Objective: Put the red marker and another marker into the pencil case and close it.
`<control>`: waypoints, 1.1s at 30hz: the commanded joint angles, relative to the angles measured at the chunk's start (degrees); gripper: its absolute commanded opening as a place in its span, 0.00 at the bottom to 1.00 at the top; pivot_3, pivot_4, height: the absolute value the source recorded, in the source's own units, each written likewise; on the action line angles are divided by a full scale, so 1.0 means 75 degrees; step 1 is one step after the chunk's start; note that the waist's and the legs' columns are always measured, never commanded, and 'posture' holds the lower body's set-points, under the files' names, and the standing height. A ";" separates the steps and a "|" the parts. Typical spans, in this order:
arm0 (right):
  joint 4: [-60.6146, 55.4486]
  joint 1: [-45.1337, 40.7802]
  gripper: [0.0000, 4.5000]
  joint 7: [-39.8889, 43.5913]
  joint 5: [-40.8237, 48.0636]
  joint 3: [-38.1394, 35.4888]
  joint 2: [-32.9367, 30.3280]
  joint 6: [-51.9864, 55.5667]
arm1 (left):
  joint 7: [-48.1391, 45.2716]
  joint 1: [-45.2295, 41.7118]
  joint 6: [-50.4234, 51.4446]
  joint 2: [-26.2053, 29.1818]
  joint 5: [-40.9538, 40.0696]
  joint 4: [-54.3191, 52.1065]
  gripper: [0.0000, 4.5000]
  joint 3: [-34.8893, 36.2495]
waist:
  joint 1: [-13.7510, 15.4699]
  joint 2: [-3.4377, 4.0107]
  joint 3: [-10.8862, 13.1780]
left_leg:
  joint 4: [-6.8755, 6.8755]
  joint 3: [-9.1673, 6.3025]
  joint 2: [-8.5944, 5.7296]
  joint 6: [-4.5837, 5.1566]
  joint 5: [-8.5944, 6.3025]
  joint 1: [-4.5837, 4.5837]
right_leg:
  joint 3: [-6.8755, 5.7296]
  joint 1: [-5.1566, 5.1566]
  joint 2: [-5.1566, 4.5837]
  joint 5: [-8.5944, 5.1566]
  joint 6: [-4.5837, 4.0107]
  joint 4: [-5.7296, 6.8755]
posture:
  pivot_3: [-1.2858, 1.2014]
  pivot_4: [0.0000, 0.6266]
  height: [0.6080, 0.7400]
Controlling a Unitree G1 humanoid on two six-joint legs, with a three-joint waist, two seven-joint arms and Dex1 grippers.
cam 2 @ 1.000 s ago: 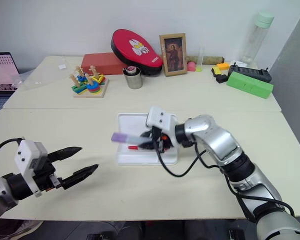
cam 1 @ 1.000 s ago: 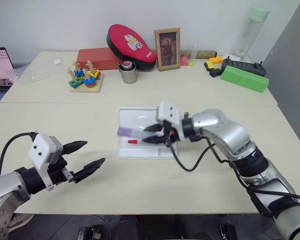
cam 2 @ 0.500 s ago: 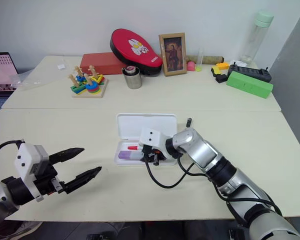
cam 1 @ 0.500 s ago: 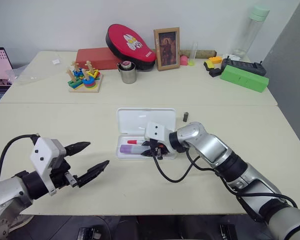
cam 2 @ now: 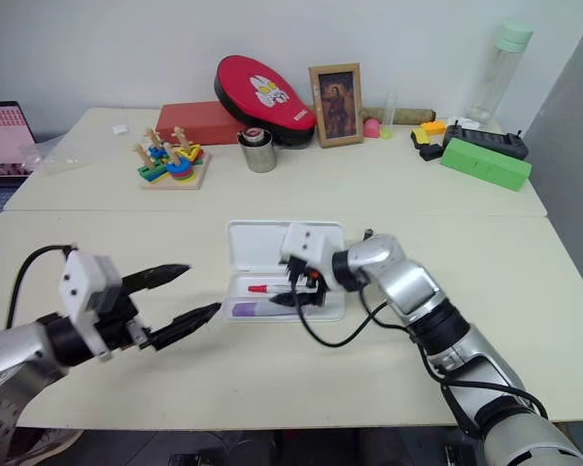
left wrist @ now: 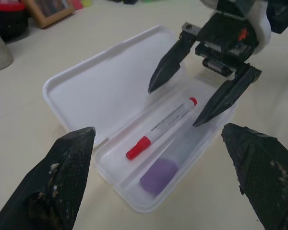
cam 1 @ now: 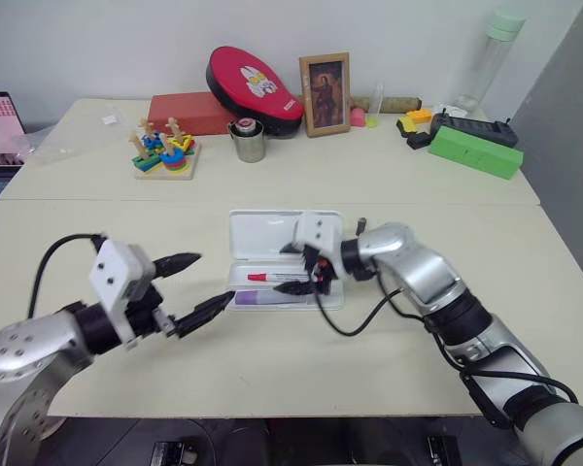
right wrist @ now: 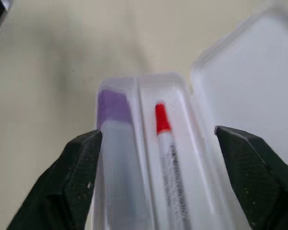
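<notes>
Left eye view showed you the pencil case [cam 1: 272, 238] mid-frame, lid up, holding the red marker [cam 1: 277, 278] and the purple marker [cam 1: 269, 298]. Right claw [cam 1: 296, 269] spread above them; left claw [cam 1: 196, 287] spread, lower left.

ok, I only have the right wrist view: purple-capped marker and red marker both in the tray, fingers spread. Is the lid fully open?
Observer: Yes, the pencil case lid lies flat on the table, on the far side of the tray.
Operator: Where's the left gripper?
Observer: The left gripper is open, by the tray's near left corner, not touching it.
Operator: Right gripper touching anything?
Observer: No. The right gripper hangs open above the red marker and the purple-capped marker, empty.
</notes>
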 commanded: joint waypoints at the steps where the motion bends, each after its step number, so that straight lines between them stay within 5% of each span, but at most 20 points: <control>1: -0.0397 -0.0665 0.99 -0.1046 0.0926 -0.1932 0.0271 0.0168 | 0.0345 -0.1224 -0.0037 -0.0324 -0.0138 0.0216 1.00 -0.0885 | 0.0019 0.0000 0.0000 | 0.0002 0.0000 -0.0002 0.0000 0.0000 -0.0001 | 0.0001 -0.0001 0.0000 0.0005 -0.0004 0.0002 | 0.52 0.24 1.00; 12: 0.1000 0.0161 0.99 -0.5644 -0.0700 -0.3324 0.0279 0.1600 | 0.0352 -0.4089 -0.0507 -0.1654 0.0451 0.1948 1.00 -0.2873 | 0.0092 -0.0012 -0.0008 | -0.0003 0.0000 -0.0011 0.0001 0.0001 -0.0005 | 0.0002 0.0000 -0.0005 0.0022 -0.0022 -0.0001 | 0.52 0.24 1.00; 31: 0.1058 0.1026 0.99 -0.7327 -0.0981 -0.3125 0.1803 0.1882 | 0.0623 -0.5499 -0.1817 -0.2536 0.1984 0.3926 1.00 -0.3502 | -0.0132 0.0002 -0.0001 | -0.0001 -0.0001 -0.0010 0.0000 0.0001 -0.0005 | 0.0002 -0.0001 -0.0002 0.0021 -0.0022 0.0008 | 0.52 0.24 1.00; 33: 0.1219 0.1020 0.90 -0.7391 -0.1049 -0.3063 0.1855 0.1782 | 0.0622 -0.5537 -0.1882 -0.2599 0.2054 0.4011 1.00 -0.3514 | -0.0133 0.0003 -0.0002 | -0.0002 -0.0001 -0.0010 0.0001 0.0002 -0.0005 | 0.0002 -0.0002 -0.0002 0.0021 -0.0022 0.0008 | 0.52 0.24 1.00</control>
